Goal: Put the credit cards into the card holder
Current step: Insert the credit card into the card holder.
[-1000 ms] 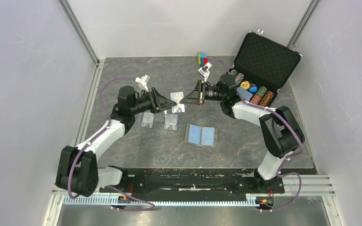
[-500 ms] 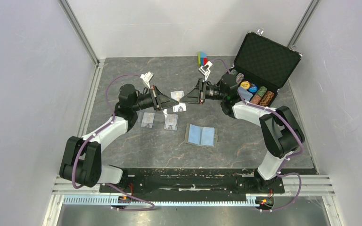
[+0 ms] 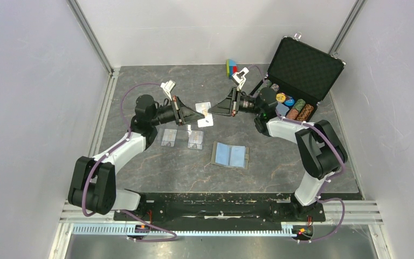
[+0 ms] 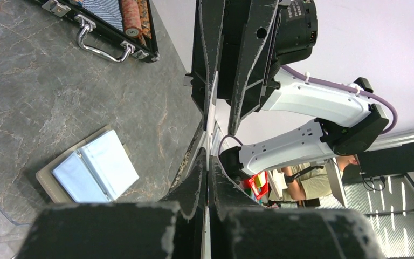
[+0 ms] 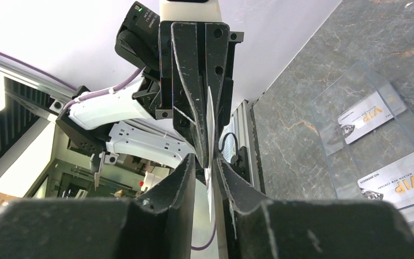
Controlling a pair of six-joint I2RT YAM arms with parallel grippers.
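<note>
The credit card (image 5: 210,124) stands edge-on where our tools meet: the left tool (image 3: 201,115) pinches it, and the right tool (image 3: 213,112) sits slightly spread around it. Mid-handover, we judge; next, one firm grip, then down to the open card holder (image 3: 230,155) below.

White-and-black arms (image 3: 119,152), purple cables (image 4: 329,82)

Pale credit cards (image 5: 372,116) (gold lettering, apparently)

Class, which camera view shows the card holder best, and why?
Top external: the card holder lies open, whole and unobstructed, seen from above. Left wrist shows it nearer but slanted, off to one side. Right wrist does not show it.
</note>
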